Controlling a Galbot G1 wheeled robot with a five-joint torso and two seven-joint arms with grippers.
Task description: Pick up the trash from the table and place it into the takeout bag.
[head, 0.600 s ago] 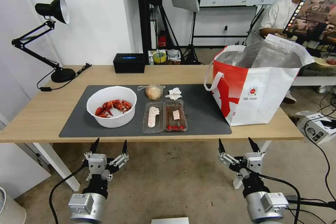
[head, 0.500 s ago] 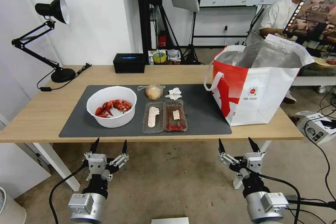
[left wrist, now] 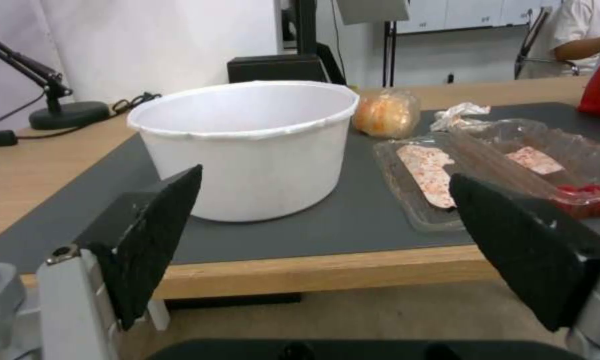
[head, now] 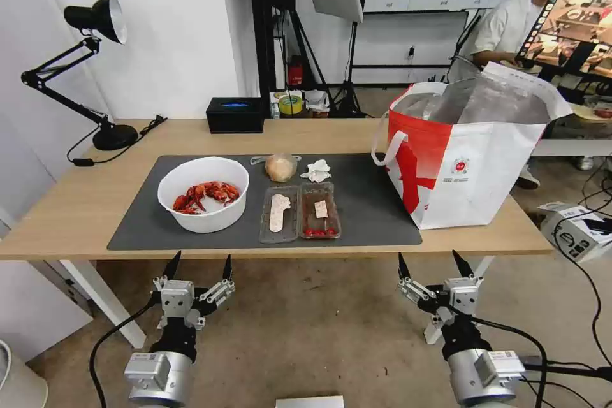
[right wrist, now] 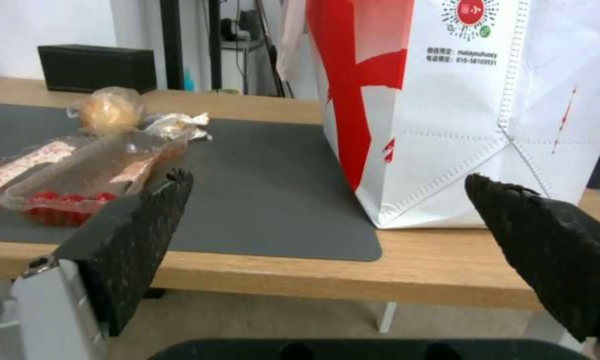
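On the table's (head: 76,204) dark mat (head: 370,204) lies the trash: a white bowl (head: 203,194) (left wrist: 247,145) of red crayfish shells, an open clear tray (head: 299,211) (left wrist: 506,175) (right wrist: 80,175) with small red tomatoes, a bagged tan bun (head: 280,167) (left wrist: 386,114) (right wrist: 108,113) and a crumpled white tissue (head: 317,171) (left wrist: 461,114) (right wrist: 177,125). At the table's right end stands the red and white takeout bag (head: 468,159) (right wrist: 473,105), its mouth open. Below the front edge, my left gripper (head: 199,266) (left wrist: 323,220) hangs open facing the bowl. My right gripper (head: 434,265) (right wrist: 326,225) is open near the bag.
A black desk lamp (head: 95,70) stands at the back left with its cable on the table. A black box (head: 235,115) sits at the far edge. Stands, cables and a cardboard box (head: 574,229) crowd the floor behind and to the right.
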